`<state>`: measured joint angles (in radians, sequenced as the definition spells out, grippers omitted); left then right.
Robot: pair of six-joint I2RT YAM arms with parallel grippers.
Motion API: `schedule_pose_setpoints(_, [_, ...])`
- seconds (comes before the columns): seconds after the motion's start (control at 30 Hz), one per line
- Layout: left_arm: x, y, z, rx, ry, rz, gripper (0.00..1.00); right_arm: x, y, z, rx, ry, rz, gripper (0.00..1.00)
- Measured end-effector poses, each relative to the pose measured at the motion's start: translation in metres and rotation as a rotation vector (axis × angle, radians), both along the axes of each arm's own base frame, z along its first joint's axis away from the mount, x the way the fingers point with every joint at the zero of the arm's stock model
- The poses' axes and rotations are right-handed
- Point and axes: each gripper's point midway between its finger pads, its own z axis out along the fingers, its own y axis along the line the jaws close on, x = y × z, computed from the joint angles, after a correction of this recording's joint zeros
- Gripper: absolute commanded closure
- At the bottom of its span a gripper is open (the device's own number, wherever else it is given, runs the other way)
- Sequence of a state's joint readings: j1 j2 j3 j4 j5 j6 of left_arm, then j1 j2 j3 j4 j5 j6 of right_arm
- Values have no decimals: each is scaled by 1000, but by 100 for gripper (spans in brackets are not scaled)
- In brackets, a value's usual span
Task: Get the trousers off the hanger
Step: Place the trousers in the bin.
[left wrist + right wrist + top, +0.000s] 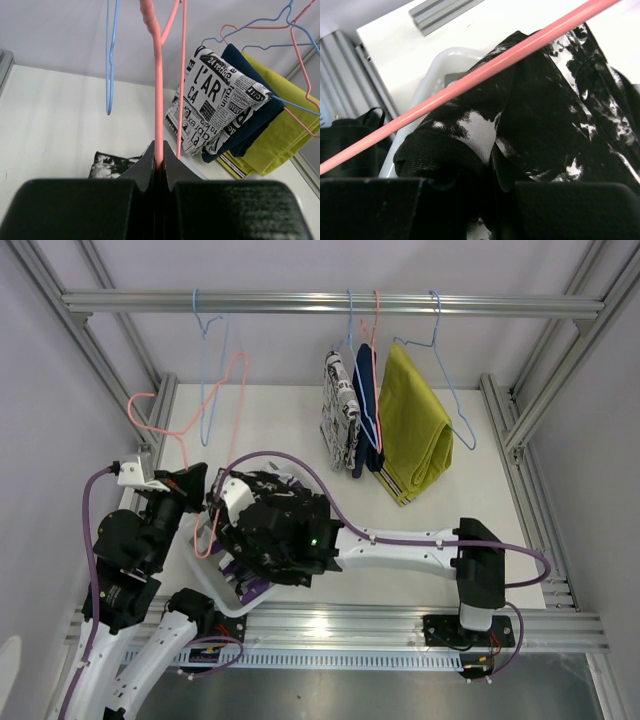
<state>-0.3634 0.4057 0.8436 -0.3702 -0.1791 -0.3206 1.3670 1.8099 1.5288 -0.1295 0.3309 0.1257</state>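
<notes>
The black-and-white splotched trousers (545, 125) sit bunched between the right fingers (575, 210), which pinch the cloth low over the near left of the table (290, 430), above a white bin (427, 80). The bar of a pink hanger (470, 82) crosses close over the cloth; whether the pair is draped on it cannot be told. The left fingers (142, 167), pressed together, clamp that hanger's wire just beside the right arm's grip. A purple camouflage pair (255, 588) lies in the bin underneath.

Toward the far right, three more pairs hang touching one another from the rail (330, 304): white with black print (340, 410), navy (366, 405) and mustard yellow (415, 425). An empty blue hanger (215, 370) dangles at the rail's left end. Bare table lies between the arms and the hanging row. Aluminium frame posts (520, 430) close in both sides, and the left arm works close to the left one.
</notes>
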Motion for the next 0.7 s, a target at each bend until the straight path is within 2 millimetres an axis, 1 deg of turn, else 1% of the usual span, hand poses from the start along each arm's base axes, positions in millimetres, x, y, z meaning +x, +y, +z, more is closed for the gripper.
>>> schedule_pose_setpoints(0.1, [0,0,0,2,1,0,100,-12,5,-11,-6,21,18,100])
schedule_pose_setpoints(0.27, [0,0,-2,2,5,0,100,-24,8,-22,-4,34,45,100])
schedule_pose_setpoints(0.33, [0,0,-2,2,6,0,99,-30,10,-30,-5,45,57,100])
schedule_pose_setpoints(0.37, [0,0,-2,2,6,0,99,-32,11,-33,-7,49,61,92])
schedule_pose_setpoints(0.4, [0,0,-2,2,5,0,99,-34,13,-40,-13,54,65,82])
schedule_pose_setpoints(0.43, [-1,0,-2,2,6,0,99,-35,16,-46,-16,60,67,41])
schedule_pose_setpoints(0.47, [-1,0,-2,2,6,0,99,-37,19,-53,-17,73,66,26])
schedule_pose_setpoints(0.5, [-1,0,-2,2,6,0,99,-40,23,-61,-22,85,77,18])
schedule_pose_setpoints(0.53, [-1,0,-2,3,6,-1,99,-44,25,-70,-34,97,86,8])
schedule_pose_setpoints(0.6, [-1,0,-4,6,13,-3,99,-52,28,-86,-59,115,104,5])
schedule_pose_setpoints(0.63, [-1,0,-4,6,14,-3,99,-56,29,-90,-67,118,111,3])
schedule_pose_setpoints(0.7, [-1,0,-4,7,15,-4,99,-60,30,-91,-70,118,117,1])
